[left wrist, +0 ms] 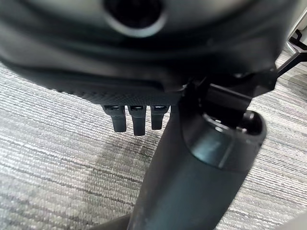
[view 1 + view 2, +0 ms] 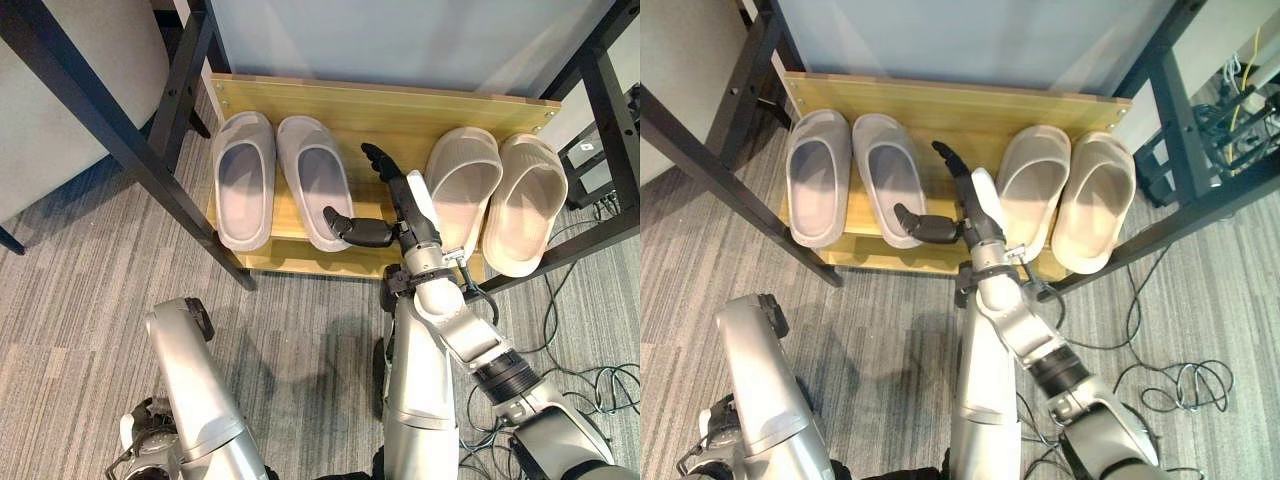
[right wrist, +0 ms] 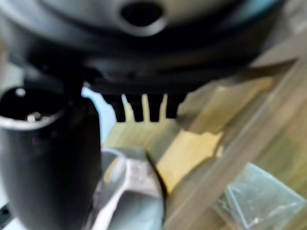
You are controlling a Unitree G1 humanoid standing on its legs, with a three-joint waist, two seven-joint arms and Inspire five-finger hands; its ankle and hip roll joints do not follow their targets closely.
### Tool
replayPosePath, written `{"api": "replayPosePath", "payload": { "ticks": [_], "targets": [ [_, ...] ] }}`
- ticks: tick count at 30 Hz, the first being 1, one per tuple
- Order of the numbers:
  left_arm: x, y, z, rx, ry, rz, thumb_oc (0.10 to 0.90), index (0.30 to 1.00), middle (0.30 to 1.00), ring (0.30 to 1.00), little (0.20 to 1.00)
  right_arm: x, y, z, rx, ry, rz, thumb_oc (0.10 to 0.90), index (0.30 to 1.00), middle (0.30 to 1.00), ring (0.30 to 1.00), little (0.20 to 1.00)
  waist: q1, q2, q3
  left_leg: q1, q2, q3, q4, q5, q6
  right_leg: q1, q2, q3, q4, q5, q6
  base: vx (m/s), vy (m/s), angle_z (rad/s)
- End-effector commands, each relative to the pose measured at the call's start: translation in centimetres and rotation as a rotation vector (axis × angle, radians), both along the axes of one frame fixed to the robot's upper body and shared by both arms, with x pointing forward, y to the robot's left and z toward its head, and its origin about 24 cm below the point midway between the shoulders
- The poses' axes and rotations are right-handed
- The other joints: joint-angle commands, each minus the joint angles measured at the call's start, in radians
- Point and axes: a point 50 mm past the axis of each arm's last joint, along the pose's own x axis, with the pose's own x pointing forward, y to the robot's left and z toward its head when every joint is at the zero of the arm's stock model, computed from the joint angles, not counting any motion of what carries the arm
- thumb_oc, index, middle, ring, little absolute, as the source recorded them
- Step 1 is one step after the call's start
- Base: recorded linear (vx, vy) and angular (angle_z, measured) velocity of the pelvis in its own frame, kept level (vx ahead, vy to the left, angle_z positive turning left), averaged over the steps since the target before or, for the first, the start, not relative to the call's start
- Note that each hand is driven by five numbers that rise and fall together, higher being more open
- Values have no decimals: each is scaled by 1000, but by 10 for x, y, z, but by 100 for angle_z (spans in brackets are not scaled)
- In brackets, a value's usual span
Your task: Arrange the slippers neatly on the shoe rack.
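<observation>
1. On the rack (image 2: 385, 105), you see two slipper pairs: the grey pair (image 2: 280, 180) at its left end, the beige pair (image 2: 495, 195) at its right end, long axes running front to back.
2. Your right hand (image 2: 395, 205) hovers between them, fingers straight, thumb spread, holding nothing.
3. Beige lies just right of it, tilted; this hand is nearer.
4. Your left hand (image 1: 136, 117) is low over the floor (image 1: 48, 158), relaxed and idle.

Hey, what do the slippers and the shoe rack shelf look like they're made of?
Grey slippers and beige slippers: probably moulded foam or rubber, matte, seamless, with thick rounded edges. Shoe rack shelf: light wood or wood-look board with visible grain. Frame: probably black painted metal.
</observation>
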Motion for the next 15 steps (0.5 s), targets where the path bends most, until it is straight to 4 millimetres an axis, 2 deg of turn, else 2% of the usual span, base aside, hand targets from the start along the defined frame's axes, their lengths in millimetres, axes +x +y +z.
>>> {"api": "replayPosePath", "payload": {
  "ticks": [1,15],
  "targets": [
    [37,-41,2,-63,-70,-171,800,900,900,900,900,-6,37,26,77,-36,223,800,900,900,900,900,82,43,-39,-91,-57,-49,-57,-11,94,17,-53,145,-26,-15,-70,-1,-1,-4],
    [42,-43,3,-78,-72,-175,800,900,900,900,900,-5,72,44,92,-40,360,800,900,900,900,900,91,46,-39,-86,-58,-49,-62,-9,91,17,-54,146,-23,-13,-70,1,-1,-2]
  ]
}}
